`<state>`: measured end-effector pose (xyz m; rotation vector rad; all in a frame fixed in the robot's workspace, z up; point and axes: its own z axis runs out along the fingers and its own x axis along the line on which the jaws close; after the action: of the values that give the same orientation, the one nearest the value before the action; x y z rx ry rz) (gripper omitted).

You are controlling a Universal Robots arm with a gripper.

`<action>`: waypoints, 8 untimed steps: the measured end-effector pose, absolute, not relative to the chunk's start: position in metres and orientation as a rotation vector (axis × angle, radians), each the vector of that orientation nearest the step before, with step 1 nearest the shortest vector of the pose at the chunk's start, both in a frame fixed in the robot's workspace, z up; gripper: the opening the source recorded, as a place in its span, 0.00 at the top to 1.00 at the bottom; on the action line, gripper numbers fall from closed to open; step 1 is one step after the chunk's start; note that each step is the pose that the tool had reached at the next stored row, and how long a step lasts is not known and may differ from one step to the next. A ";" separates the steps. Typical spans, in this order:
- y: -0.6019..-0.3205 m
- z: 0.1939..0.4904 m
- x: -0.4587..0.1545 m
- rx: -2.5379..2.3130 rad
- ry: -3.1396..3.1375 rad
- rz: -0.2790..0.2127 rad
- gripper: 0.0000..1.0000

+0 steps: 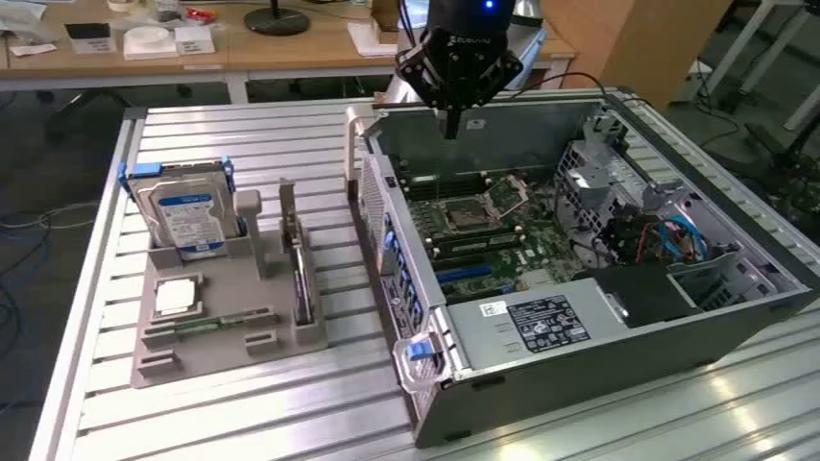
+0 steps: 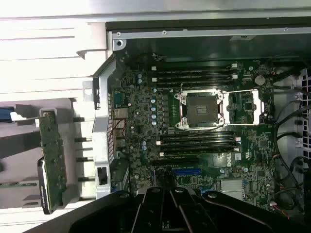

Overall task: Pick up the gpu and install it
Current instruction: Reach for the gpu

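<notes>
Exterior view: gripper (image 1: 450,127) hangs above the open computer case (image 1: 615,357), jaws closed on nothing; the gpu (image 1: 303,288) seemingly stands edgewise in the grey holder (image 1: 205,351).

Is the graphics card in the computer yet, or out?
Out. The gpu stands on edge in the grey holder beside the computer case.

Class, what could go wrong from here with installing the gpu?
1. The gripper hangs shut over the case. If it moves low toward the gpu, it might strike the case wall.
2. The gpu stands thin and upright near the hard drive. A misaligned grasp could topple it or hit the drive.
</notes>
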<state>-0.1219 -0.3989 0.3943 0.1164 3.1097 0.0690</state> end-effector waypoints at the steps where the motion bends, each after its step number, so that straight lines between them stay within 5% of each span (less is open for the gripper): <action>1: -0.399 0.394 -0.122 0.116 3.110 0.069 0.89; 8: -0.399 0.394 -0.125 0.116 3.110 0.069 0.89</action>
<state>-0.1250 -0.3989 0.3943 0.1163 3.1097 0.0690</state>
